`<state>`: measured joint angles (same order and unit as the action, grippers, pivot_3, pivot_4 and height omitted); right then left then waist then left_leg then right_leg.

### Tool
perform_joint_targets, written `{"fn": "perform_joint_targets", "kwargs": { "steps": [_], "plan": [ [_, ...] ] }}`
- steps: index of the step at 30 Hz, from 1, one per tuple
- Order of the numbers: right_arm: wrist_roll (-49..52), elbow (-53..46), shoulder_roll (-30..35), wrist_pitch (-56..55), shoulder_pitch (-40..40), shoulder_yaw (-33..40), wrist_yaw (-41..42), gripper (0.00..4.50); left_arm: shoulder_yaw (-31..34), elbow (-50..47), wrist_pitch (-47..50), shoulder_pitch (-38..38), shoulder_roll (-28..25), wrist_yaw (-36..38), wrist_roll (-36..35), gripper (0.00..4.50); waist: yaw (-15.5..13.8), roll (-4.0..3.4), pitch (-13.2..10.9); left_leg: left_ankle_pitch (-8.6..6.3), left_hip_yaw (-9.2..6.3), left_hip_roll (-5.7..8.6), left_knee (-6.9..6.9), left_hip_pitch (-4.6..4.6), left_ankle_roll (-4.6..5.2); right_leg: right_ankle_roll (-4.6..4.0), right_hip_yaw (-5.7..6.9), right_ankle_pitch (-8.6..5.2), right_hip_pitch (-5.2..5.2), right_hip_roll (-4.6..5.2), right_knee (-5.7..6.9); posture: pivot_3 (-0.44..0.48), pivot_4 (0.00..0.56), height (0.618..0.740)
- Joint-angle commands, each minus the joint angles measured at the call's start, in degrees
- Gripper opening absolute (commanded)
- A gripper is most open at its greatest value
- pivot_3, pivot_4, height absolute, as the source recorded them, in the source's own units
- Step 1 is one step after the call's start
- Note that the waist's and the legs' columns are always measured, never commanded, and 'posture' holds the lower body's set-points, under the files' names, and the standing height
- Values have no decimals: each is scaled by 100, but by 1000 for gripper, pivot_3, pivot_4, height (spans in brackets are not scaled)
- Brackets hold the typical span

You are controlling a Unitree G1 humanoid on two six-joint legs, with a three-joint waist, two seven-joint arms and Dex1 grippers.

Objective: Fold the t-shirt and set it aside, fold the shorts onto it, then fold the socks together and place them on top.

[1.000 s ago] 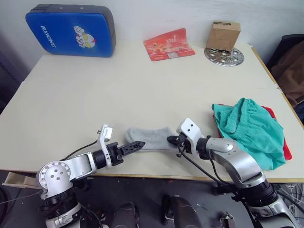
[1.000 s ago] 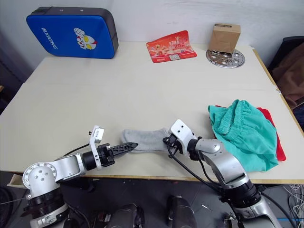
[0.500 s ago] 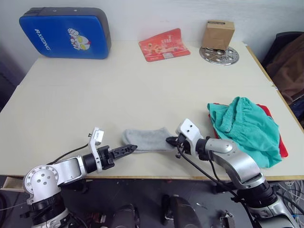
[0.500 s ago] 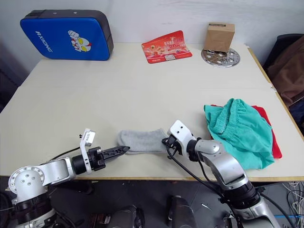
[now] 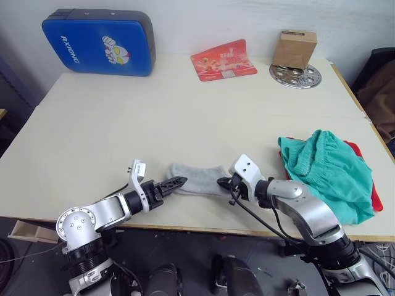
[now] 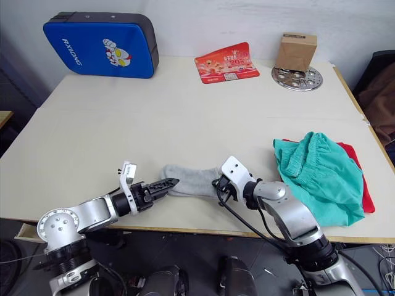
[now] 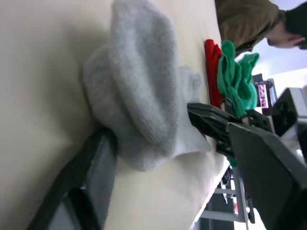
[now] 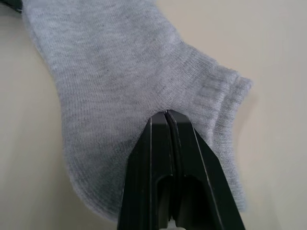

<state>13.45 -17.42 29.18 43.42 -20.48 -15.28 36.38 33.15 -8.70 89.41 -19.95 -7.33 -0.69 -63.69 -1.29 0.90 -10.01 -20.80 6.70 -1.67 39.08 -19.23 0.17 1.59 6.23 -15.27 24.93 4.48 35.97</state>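
Left hand (image 5: pixel 178 182) advanced onto socks (image 5: pixel 197 179), arm outstretched.

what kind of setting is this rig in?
Probably a lab or test room, not a home: a bare table against a plain wall, props like a blue case, a cardboard box and a metal disc.

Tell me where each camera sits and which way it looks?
Head eyes: look down over the table; both arms show, left gripper and right gripper at the small light grey knit socks.
Left wrist: looks along the socks toward the teal-green thin shorts.
Right wrist: looks at the socks past its shut fingers.
All share the socks.
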Motion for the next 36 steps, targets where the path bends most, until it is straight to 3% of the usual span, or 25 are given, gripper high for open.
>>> {"fn": "perform_joint_targets", "kwargs": {
  "steps": [1, 9, 17, 21, 24, 30, 36],
  "plan": [
    [-8, -110, 1, 43, 48, 20, 5, 0, 2, 172, -217, -148, -150, -158, 278, 2535, 4, 2, -1, -1, 0, -1, 0, -1, -1, 0, 1, 0, 1, -1, 0, 0, 150, 740],
    [-23, -139, 33, 36, 113, 16, 21, 0, -810, 127, -494, -704, -1140, 725, 487, 49, 33, 13, -10, -2, 1, -5, -8, -33, -8, -1, 4, -1, 35, -5, -1, 0, 150, 740],
    [-46, -84, -2, -26, 147, -21, 1, 0, -2753, -358, -1643, -1433, -2179, 2411, 1258, 49, 103, 9, -13, -1, 4, -3, -10, -45, -9, -2, 4, -1, 45, -5, -8, 0, 150, 740],
    [-56, -65, 2, -46, 169, -16, 0, 0, -4298, -490, -2947, -1846, -2919, 3564, 2485, 49, 126, 7, -15, 10, 5, -4, -11, -48, 9, -3, 4, -1, 47, -6, -12, 0, 150, 740],
    [-66, -51, 11, -58, 189, -14, -1, 0, -5144, -159, -3749, -2339, -3136, 4213, 3308, 49, 124, 5, -16, 8, 6, -3, -12, -48, 5, -3, 4, -2, 47, -5, -14, 0, 150, 740],
    [-84, -37, 9, -74, 231, -4, -35, 0, -6042, 412, -4791, -3012, -3132, 5116, 4442, 49, 128, 3, -18, 17, 5, -5, -12, -58, 23, -3, 5, -2, 53, -6, -17, 0, 150, 740],
    [-84, -88, -39, -39, 273, -3, -123, 0, -5888, 686, -4779, -3018, -2825, 5463, 4567, 49, 131, 4, -18, 25, 3, -6, -6, -69, 39, -3, 8, -2, 57, -4, -17, 0, 150, 740]
  ]
}}
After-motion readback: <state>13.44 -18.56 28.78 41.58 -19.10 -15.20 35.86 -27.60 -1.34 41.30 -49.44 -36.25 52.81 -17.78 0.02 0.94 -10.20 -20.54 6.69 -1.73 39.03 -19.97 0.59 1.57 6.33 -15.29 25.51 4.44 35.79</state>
